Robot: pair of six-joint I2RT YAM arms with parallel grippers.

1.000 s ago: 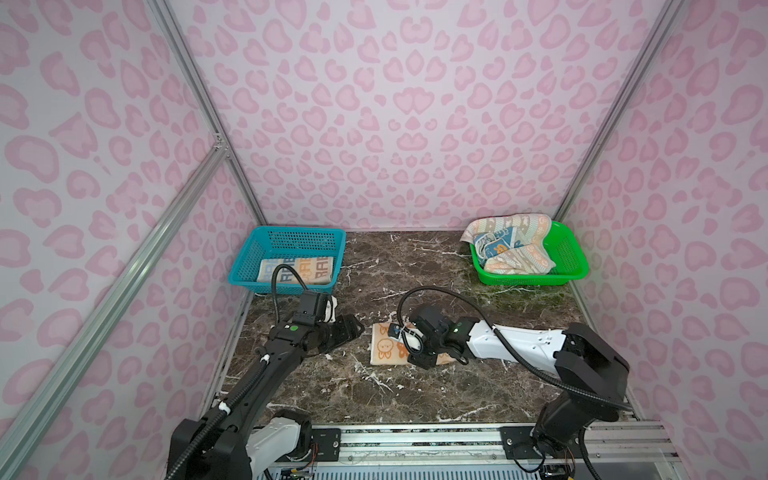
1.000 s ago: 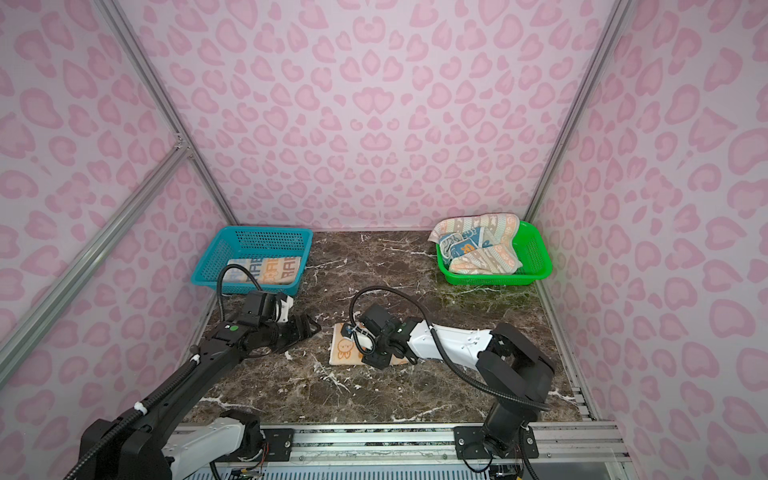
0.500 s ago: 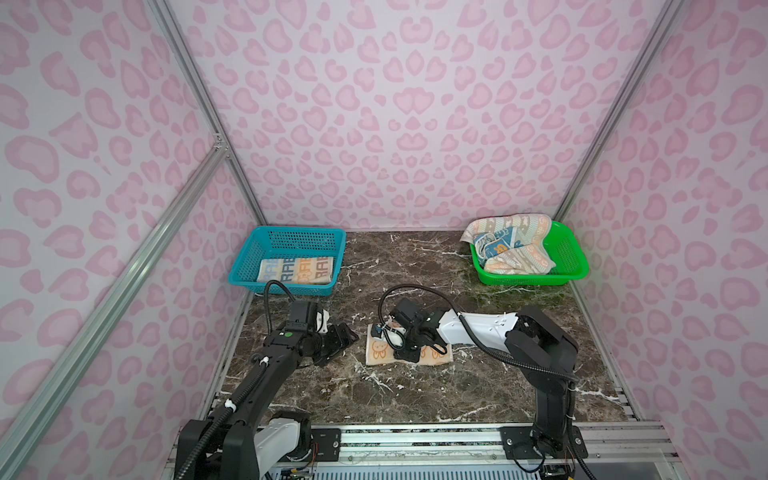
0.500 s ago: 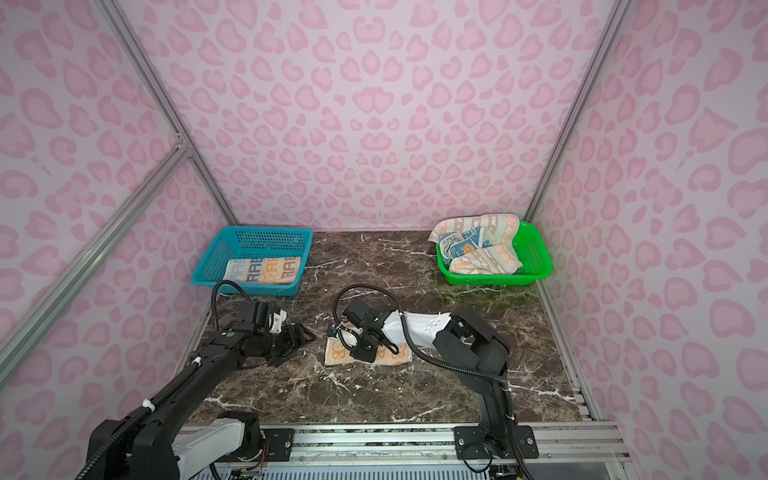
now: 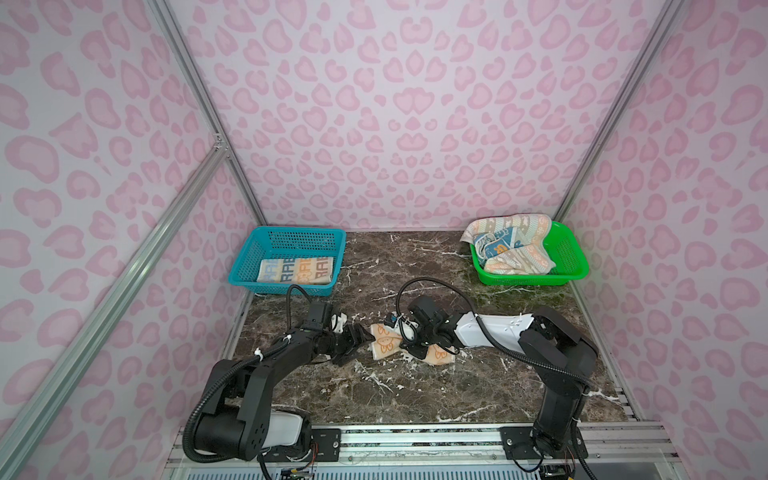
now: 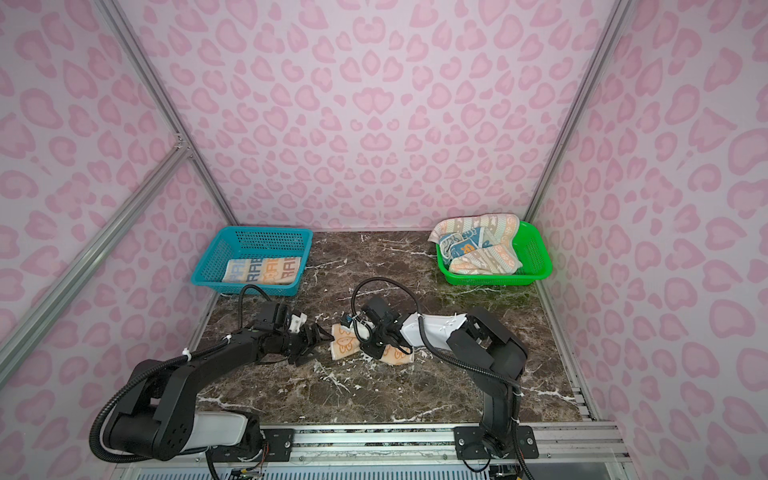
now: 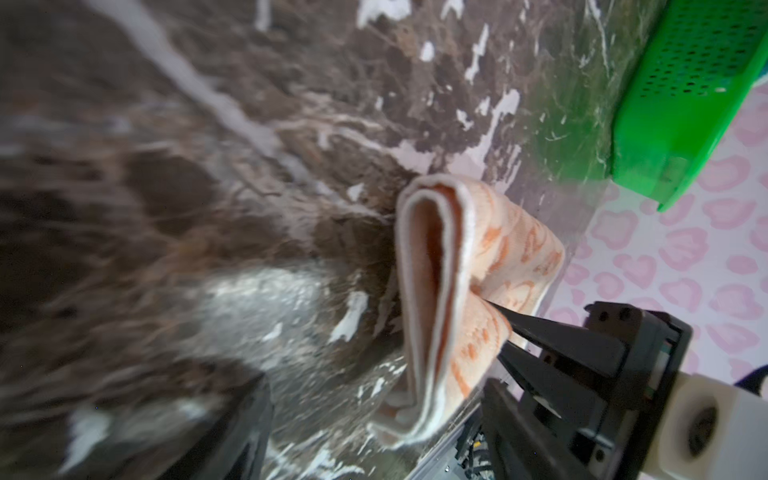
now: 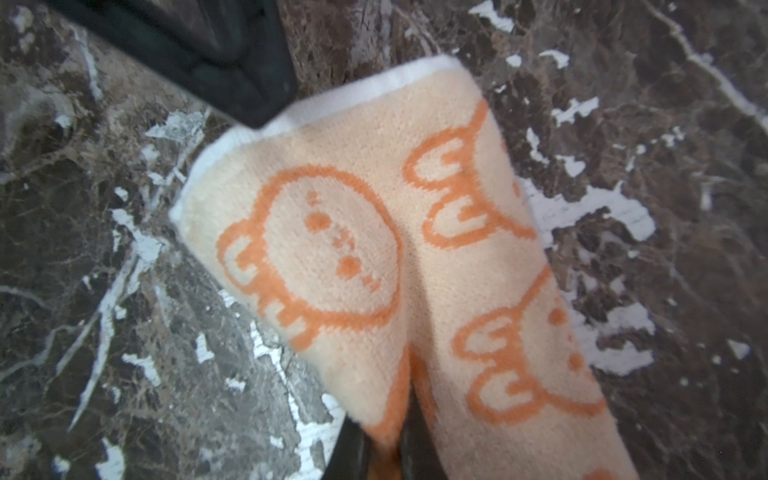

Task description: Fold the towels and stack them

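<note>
Your right gripper (image 5: 411, 347) is clamped on the orange face towel (image 5: 384, 344), biting it near mid-length, so the cloth bunches at the jaws and spreads to either side on the marble table (image 5: 415, 399). In both top views the towel's long axis runs roughly from 9 to 3 o'clock. Its doubled free end points to 9 o'clock, straight at your left gripper (image 5: 360, 343). Those jaws stand wide and hold nothing, just beside that end; contact cannot be told. From them the towel lies at 3 o'clock, so the left arm is nearer for that end. The folded lettered towel (image 5: 296, 271) in the blue basket (image 5: 305, 239) sits at 11 o'clock. The heaped towels (image 5: 515, 249) in the green basket (image 5: 577, 257) sit at 1 o'clock.
</note>
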